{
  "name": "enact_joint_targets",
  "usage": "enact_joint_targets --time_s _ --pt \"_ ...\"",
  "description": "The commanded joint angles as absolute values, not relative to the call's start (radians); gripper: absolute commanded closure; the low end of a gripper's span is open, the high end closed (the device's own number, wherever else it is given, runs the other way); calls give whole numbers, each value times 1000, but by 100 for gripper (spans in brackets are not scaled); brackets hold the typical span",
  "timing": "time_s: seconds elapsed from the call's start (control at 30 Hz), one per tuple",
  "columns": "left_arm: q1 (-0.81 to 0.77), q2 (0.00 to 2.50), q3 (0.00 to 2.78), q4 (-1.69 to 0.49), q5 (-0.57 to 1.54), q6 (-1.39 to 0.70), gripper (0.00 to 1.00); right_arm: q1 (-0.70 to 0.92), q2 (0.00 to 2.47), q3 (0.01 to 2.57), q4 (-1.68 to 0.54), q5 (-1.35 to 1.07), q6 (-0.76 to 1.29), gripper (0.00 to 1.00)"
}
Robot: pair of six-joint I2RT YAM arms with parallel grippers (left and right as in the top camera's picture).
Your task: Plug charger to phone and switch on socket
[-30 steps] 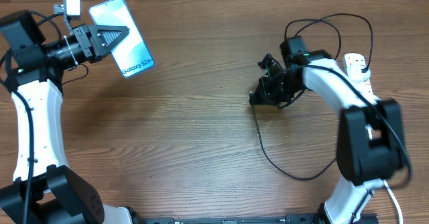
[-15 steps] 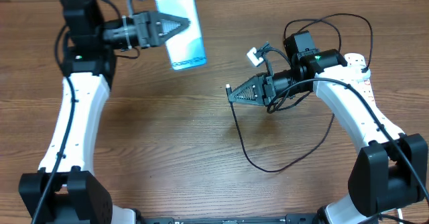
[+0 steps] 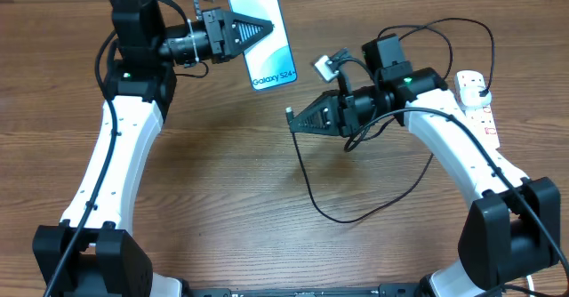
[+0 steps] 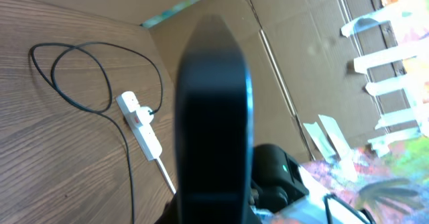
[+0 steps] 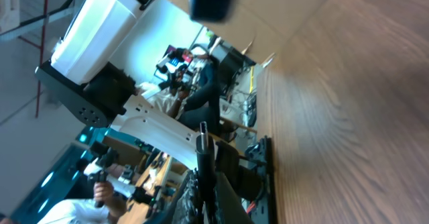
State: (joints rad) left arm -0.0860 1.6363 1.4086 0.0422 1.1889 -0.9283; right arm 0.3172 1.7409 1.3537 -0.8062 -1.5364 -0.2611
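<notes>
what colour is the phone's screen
Light blue, on the slim rectangular smartphone; clearest in the overhead view.

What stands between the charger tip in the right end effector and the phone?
Nothing visible does. In the overhead view only bare table shows between the tip of the charger and the phone, which the left end effector holds.

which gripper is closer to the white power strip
Right. The right gripper, holding the thin black cable, is mid-table, inward of the white power strip; the left gripper, holding the blue-screened phone, is farther beyond.
</notes>
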Motion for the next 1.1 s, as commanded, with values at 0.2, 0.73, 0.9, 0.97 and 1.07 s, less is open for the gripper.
enact_joint_targets --time_s 0.2,0.73,0.9,0.97,1.07 --pt "-98 1613 1424 49 1244 -887 96 335 1732 1387 -773 -1570 -174 96" --pt "-99 1629 1424 -3 1282 -836 96 335 1732 1387 -554 -1569 34 96" --pt "-99 1630 1424 -4 1275 -822 96 335 1732 1387 -553 -1569 34 96" --pt "-99 1630 1424 -4 1276 -813 96 335 1732 1388 -551 -1569 35 96" --pt "-99 1630 1424 -20 1275 -807 96 335 1732 1387 -550 -1569 34 96"
